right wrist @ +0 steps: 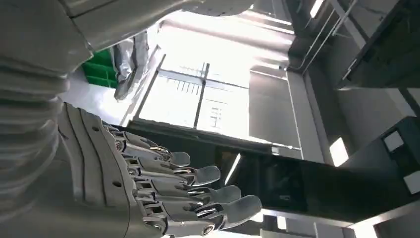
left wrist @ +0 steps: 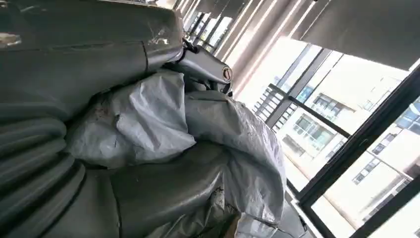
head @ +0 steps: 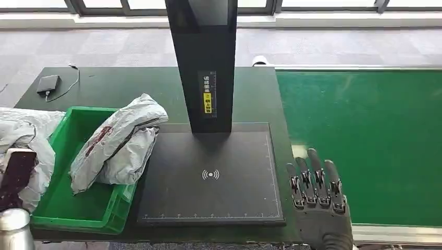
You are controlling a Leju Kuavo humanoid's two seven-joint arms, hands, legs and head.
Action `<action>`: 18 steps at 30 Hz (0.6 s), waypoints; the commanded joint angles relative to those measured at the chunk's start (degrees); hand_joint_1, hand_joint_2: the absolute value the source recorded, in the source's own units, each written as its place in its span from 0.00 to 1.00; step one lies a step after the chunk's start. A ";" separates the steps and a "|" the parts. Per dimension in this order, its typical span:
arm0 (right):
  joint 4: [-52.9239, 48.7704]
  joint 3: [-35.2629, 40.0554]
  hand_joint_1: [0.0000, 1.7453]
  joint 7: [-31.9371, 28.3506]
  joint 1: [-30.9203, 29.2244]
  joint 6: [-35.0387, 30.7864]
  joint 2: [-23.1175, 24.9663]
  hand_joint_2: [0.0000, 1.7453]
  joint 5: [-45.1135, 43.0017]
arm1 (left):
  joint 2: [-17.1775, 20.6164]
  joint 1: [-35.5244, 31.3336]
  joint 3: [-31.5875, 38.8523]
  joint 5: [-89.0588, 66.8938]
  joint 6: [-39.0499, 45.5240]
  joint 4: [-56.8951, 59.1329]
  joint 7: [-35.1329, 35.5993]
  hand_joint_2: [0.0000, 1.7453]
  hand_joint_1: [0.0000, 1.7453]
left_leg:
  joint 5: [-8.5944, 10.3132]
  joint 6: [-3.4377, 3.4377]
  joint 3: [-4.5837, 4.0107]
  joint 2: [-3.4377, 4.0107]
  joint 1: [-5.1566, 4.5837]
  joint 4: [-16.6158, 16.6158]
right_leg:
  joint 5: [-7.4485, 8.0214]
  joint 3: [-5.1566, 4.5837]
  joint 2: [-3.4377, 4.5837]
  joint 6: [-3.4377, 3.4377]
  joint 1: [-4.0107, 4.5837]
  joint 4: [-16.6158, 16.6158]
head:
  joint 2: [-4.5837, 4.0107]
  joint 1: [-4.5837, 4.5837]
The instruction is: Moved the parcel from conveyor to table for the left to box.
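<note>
Closest to you, low on the left, your left hand [left wrist: 124,193] is wrapped around a crinkly grey parcel bag [left wrist: 148,129]. Its thick thumb and cover press into the plastic, so it is holding that bag. From your head view the same bag [head: 23,138] sits at the far left edge, just outside the green bin [head: 83,208]. It is not in the bin yet.

Low on the right, your right hand [head: 316,190] is held up with its fingers [right wrist: 198,191] straight and a little apart. It holds nothing. It hangs over the table edge, just beside the green conveyor belt [head: 365,146]. I see no parcel on the part of the belt that shows.

A little farther out, the green bin already has another grey parcel [head: 117,143] in it. That one leans up over the bin's right wall toward the black scanner pad [head: 208,177]. Behind the pad stands the tall black post [head: 206,62].

I think the step now is dropping the held bag into the bin. Do it well like this: lift the bag over the near left wall first. Aim for the bare green floor at the front, not on top of the leaning parcel, or it may slide out onto the pad. Open the fingers only when the bag is low inside. Keep the right hand where it is, ready by the belt.

At the far back left lies a small black device with a wire [head: 48,83].
</note>
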 commanded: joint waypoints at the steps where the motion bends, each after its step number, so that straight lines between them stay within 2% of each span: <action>1: 1.60 -1.68 0.00 0.15 1.33 -2.71 0.73 1.00 0.47 | -5.11 2.34 -11.48 0.34 0.99 -2.51 -2.70 1.00 1.00 | 0.08 0.05 -0.02 -0.13 -0.04 -0.07 | 0.03 0.05 -0.15 0.02 -0.04 -0.05 | 0.00 0.00; 4: 1.21 -1.78 0.00 0.15 1.55 -3.07 0.61 1.00 -0.02 | -6.32 7.15 -13.45 3.44 0.01 -11.98 -3.82 1.00 1.00 | 0.05 0.09 -0.05 0.04 -0.01 -0.09 | 0.11 0.09 0.02 0.03 0.00 -0.11 | -0.02 0.00; 5: 1.20 -1.93 0.00 0.15 1.57 -2.96 0.60 1.00 -0.16 | -6.67 9.18 -14.11 4.11 -0.11 -15.70 -4.11 1.00 0.90 | 0.06 0.07 -0.06 0.04 0.00 -0.08 | 0.11 0.08 0.03 0.02 0.01 -0.11 | 0.00 0.00; 6: 1.30 -2.05 0.00 0.15 1.54 -2.85 0.66 1.00 -0.27 | -7.01 10.80 -14.46 4.78 0.28 -18.61 -4.47 1.00 0.91 | -0.01 0.05 -0.06 0.20 0.03 0.01 | 0.07 0.02 0.17 0.01 0.03 -0.02 | 0.00 0.00; 7: 1.43 -2.08 0.00 0.15 1.44 -2.73 0.74 1.00 -0.38 | -7.71 11.44 -14.26 5.35 1.69 -20.42 -5.28 1.00 1.00 | 0.03 0.11 -0.07 0.19 0.01 -0.10 | 0.11 0.03 0.14 0.04 0.02 -0.15 | 0.00 0.02; 8: 1.60 -2.11 0.00 0.15 1.32 -2.58 0.88 1.00 -0.43 | -8.33 12.43 -14.29 4.55 4.13 -22.83 -6.31 1.00 1.00 | 0.02 0.12 -0.06 0.18 0.01 -0.13 | 0.10 0.06 0.11 0.05 0.03 -0.20 | -0.02 0.02; 10: 1.73 -2.00 0.00 0.15 1.39 -2.73 1.00 1.00 -0.31 | -8.18 14.71 -16.53 5.85 2.16 -25.96 -7.21 1.00 1.00 | -0.05 0.05 -0.11 0.25 0.04 0.04 | 0.07 0.01 0.25 0.01 0.05 0.00 | 0.00 0.00; 18: 1.73 -2.00 0.00 0.15 1.39 -2.73 1.00 1.00 -0.31 | -8.18 14.71 -16.53 5.85 2.16 -25.96 -7.21 1.00 1.00 | -0.06 0.06 -0.14 0.15 0.02 0.00 | 0.02 -0.02 0.16 0.06 0.03 -0.05 | 0.00 0.00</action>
